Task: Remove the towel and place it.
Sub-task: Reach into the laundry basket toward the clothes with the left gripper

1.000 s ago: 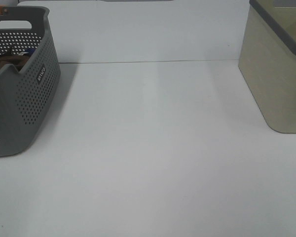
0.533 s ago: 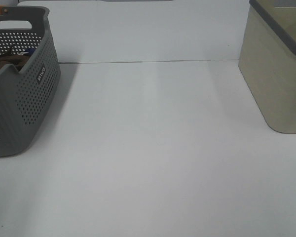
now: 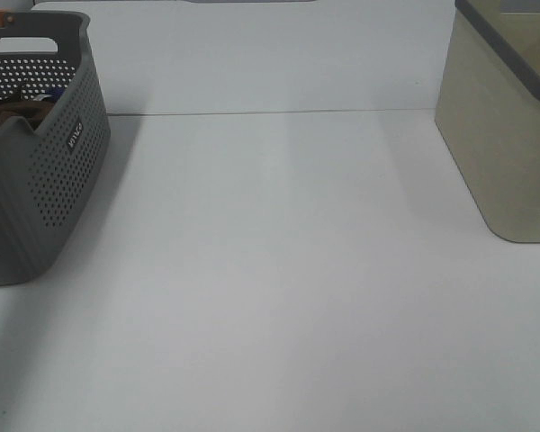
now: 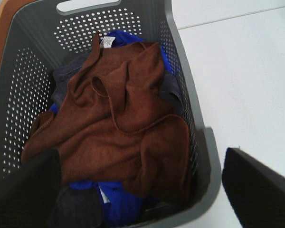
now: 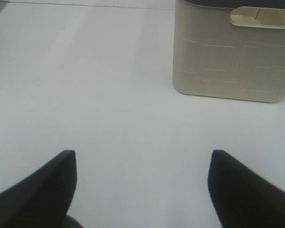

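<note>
The towel (image 4: 118,137), a dark brown plush cloth, lies crumpled on top of the pile inside the grey basket (image 4: 192,95), with its small white tag (image 4: 107,42) showing at the edge nearest the basket's handle cut-out (image 4: 88,4). Under it lie a blue item (image 4: 116,209) and a dark grey cloth (image 4: 66,76), each only partly visible. The left end effector (image 4: 140,156) hangs above the basket with its jaws spread wide and nothing between them; one dark finger (image 4: 33,190) sits over the basket's inside and the other (image 4: 256,190) is outside the basket wall, over the white tabletop (image 3: 279,270). In the high view the basket stands at the left edge of the tabletop, and only a sliver of brown cloth shows over its rim. A beige bin (image 3: 504,153) with a dark rim stands at the far right, well apart from the basket. The right end effector (image 5: 143,156) is also wide open and grips nothing; it is over bare tabletop, facing the beige bin, whose side handle (image 5: 256,16) shows in the right wrist view.
</note>
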